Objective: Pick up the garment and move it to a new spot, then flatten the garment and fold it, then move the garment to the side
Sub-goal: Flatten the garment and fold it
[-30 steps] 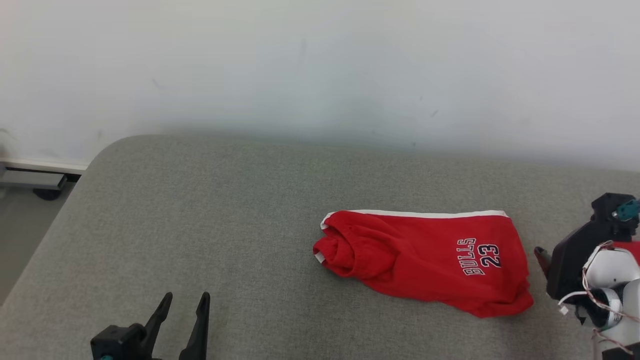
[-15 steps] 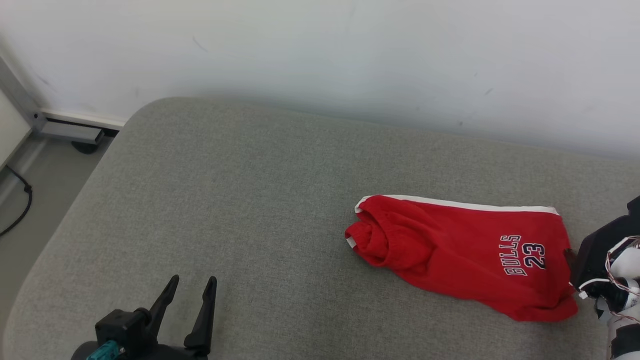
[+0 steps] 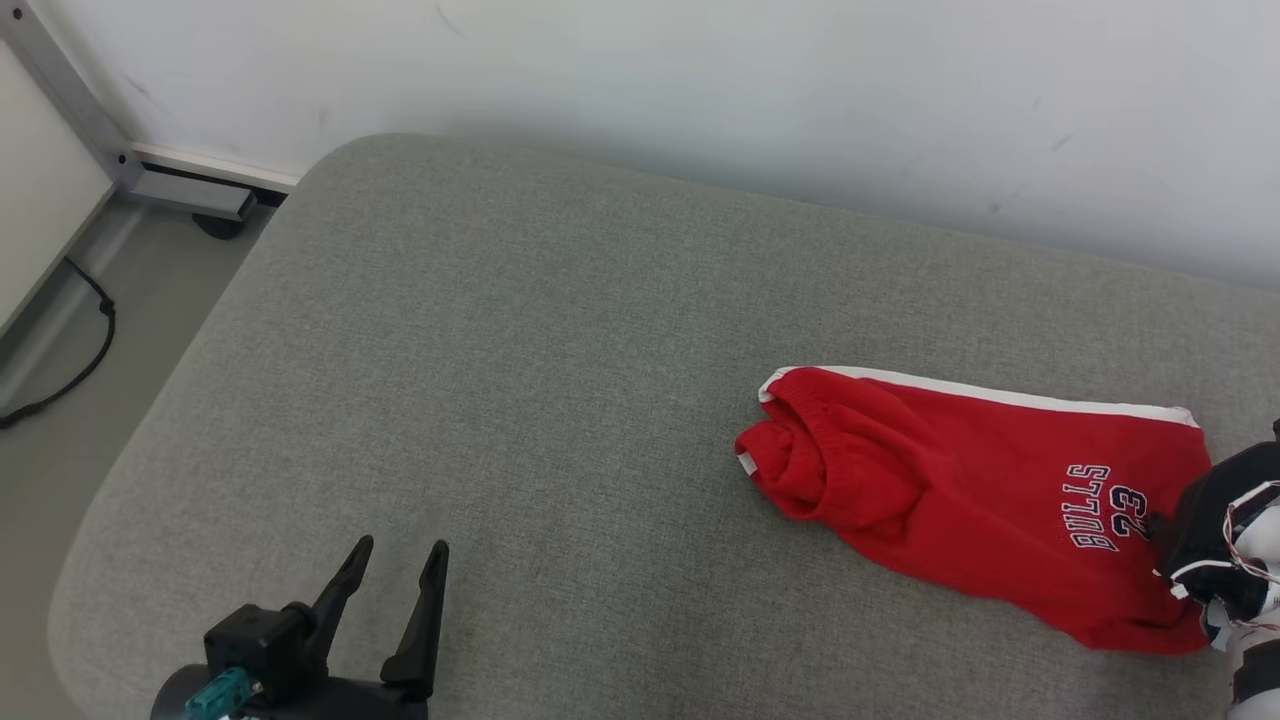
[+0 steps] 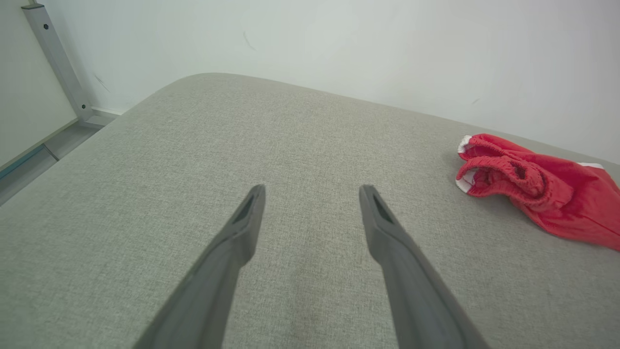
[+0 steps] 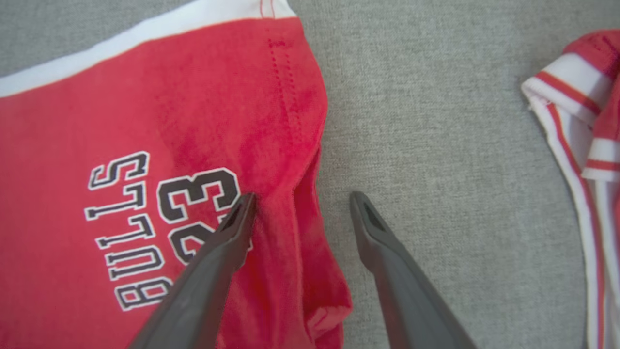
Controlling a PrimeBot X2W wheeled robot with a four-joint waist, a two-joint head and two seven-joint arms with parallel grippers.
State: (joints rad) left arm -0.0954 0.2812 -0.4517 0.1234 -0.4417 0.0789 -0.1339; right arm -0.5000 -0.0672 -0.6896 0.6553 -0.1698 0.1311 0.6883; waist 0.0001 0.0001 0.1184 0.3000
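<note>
The red shorts lie rumpled on the right side of the grey mattress near the wall, waistband bunched toward the middle. The right claw is spread wide and grips nothing, straddling their printed end with one finger over the "23" and the other over bare mattress; contact can't be told. The left claw is also wide and empty, over bare mattress well apart from the shorts. A striped red-and-white cloth lies just beyond the right claw, and a metal frame leg and black cable sit off the far-left corner.
</note>
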